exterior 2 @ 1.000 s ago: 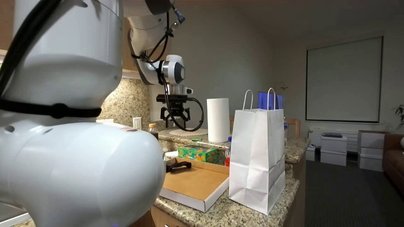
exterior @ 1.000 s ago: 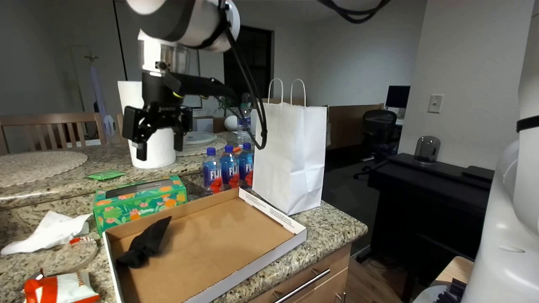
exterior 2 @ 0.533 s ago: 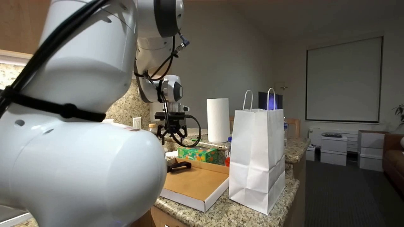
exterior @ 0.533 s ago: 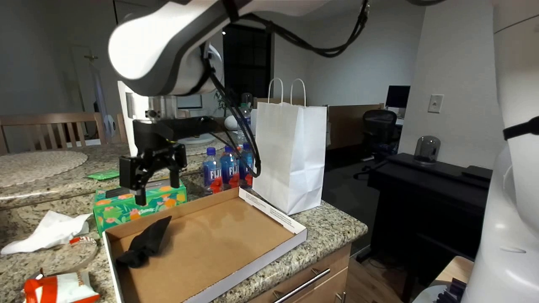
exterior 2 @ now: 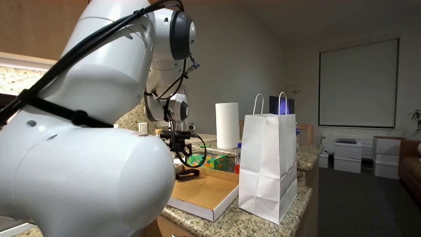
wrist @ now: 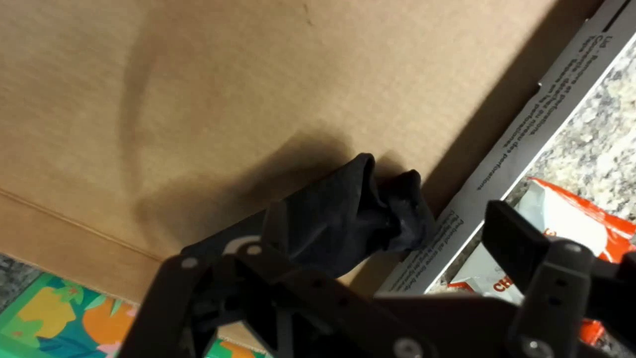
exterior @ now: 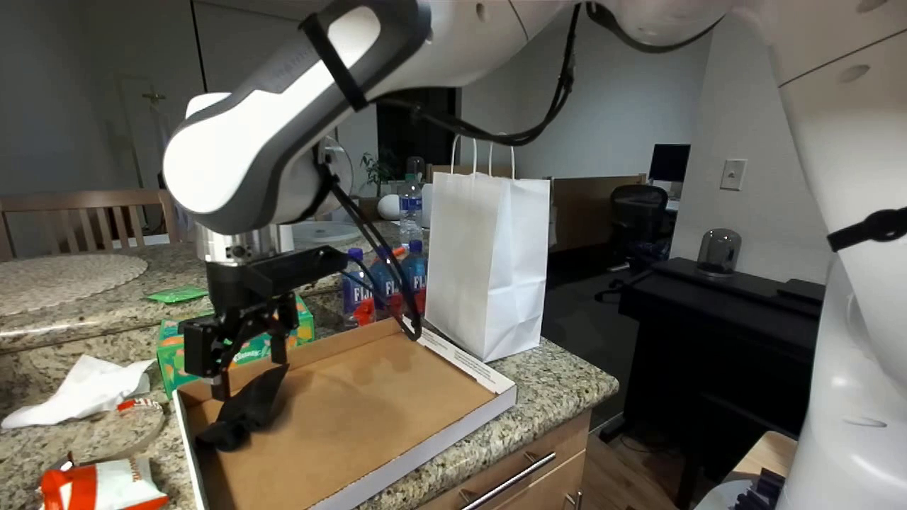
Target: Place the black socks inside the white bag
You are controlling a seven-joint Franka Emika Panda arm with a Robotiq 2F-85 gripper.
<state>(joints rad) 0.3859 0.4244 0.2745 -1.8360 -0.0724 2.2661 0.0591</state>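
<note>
Jaws apart, the pincer (exterior: pixel 249 374) hung above a black sock (exterior: pixel 244 418); a centred descent, clear of the tray wall (wrist: pixel 521 144), looked surest.

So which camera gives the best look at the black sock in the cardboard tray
The wrist view: the black sock appears largest there, with its folds visible, though the gripper covers part of it. Both exterior views show it smaller in the tray; in an exterior view the arm seems to hide one end.
</note>
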